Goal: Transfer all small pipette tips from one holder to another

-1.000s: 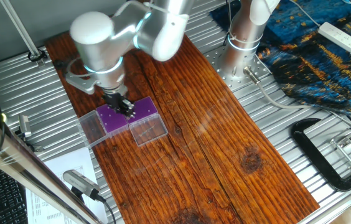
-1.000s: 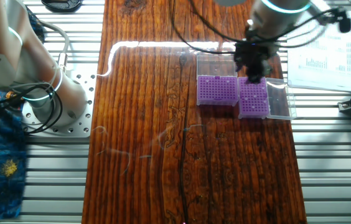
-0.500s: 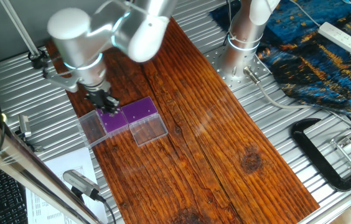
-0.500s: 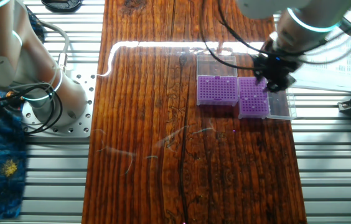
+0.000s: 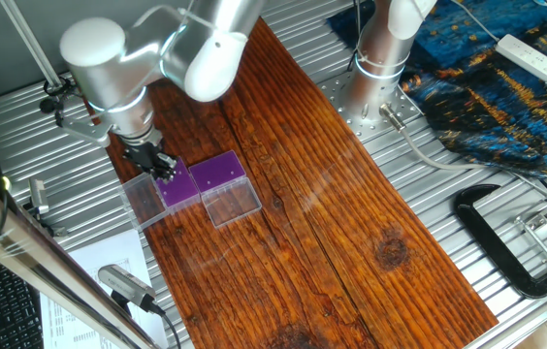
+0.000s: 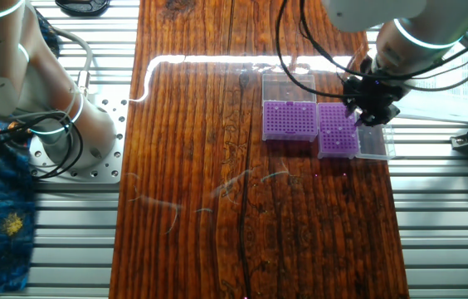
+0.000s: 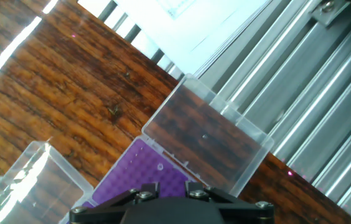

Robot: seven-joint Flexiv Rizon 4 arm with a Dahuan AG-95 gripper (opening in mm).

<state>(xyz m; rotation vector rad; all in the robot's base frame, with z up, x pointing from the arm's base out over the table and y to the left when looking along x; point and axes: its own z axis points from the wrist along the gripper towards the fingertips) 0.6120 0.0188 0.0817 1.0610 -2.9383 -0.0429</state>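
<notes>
Going left to right in the overhead-ish fixed view: there's bare wooden board (image 6: 217, 166), then two purple-topped holders side by side close to the board's right edge. The left holder (image 6: 289, 121) has its clear lid folded back toward the far edge. The right holder (image 6: 338, 130) has its clear lid (image 6: 372, 143) flopped open right at the board's edge, next to the ribbed metal table (image 6: 441, 216). The gripper (image 6: 368, 110) hangs over the outer rim of that right holder, about where the purple top meets the lid.

The hand view shows the purple grid with one pale pipette tip (image 7: 160, 167) sitting in it, near the lid side. The fingers are at the bottom edge of the frame there and just a dark blob in the fixed views, so I can't tell if the claw is open or pinched on anything.

My read: it's lining up for a pick on the right holder. Next move needs centering over that tiny tip, dropping straight down, then a gentle pinch, because there's little margin here.
</notes>
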